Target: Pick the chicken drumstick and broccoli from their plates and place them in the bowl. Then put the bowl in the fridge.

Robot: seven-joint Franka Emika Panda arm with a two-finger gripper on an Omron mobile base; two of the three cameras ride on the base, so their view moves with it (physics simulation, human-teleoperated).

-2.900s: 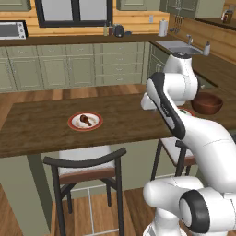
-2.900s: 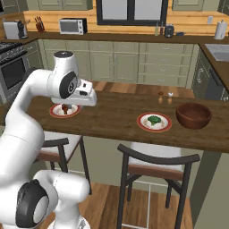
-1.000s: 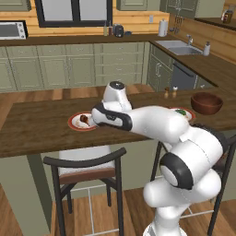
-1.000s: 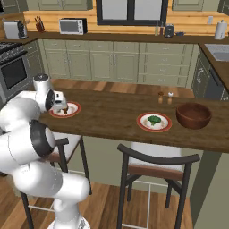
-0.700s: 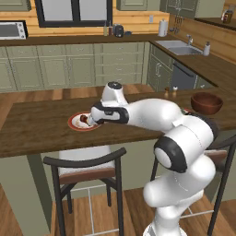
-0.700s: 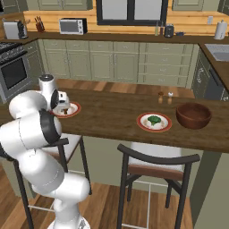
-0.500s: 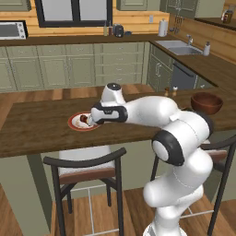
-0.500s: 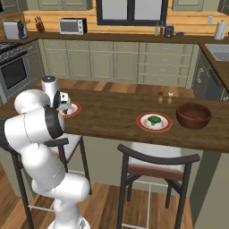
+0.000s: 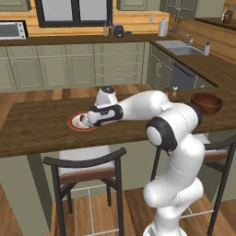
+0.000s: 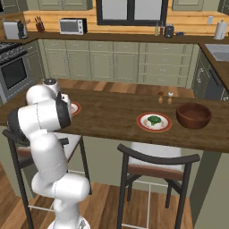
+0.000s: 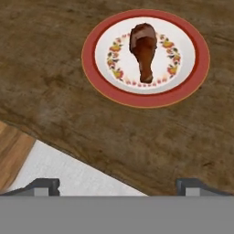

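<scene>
The chicken drumstick point(image 11: 143, 49) lies on a red-rimmed white plate point(image 11: 146, 98) on the wooden counter, thick end away from me. My gripper point(image 11: 117, 186) hovers above the counter's near edge, just short of this plate, open with nothing between its fingertips point(image 11: 43, 184). From the left base camera my gripper point(image 9: 88, 120) hangs low over the same plate point(image 9: 73, 124). The broccoli point(image 10: 154, 119) rests on a second plate point(image 10: 142, 125) further right. Beside it stands the dark wooden bowl point(image 10: 193, 115), also seen as the bowl point(image 9: 207, 102) at the counter's right end. The fridge is out of view.
Two dark-framed chairs point(image 10: 156, 163) stand at the counter's front; one seat point(image 11: 59, 171) lies right under my hand. Two small shakers point(image 10: 164, 95) stand behind the broccoli plate. A steel oven range point(image 10: 12, 74) is at far left.
The arm has swung from upright out to the left and down over the drumstick plate. In the last second the hand crept closer to the plate, jaws staying open.
</scene>
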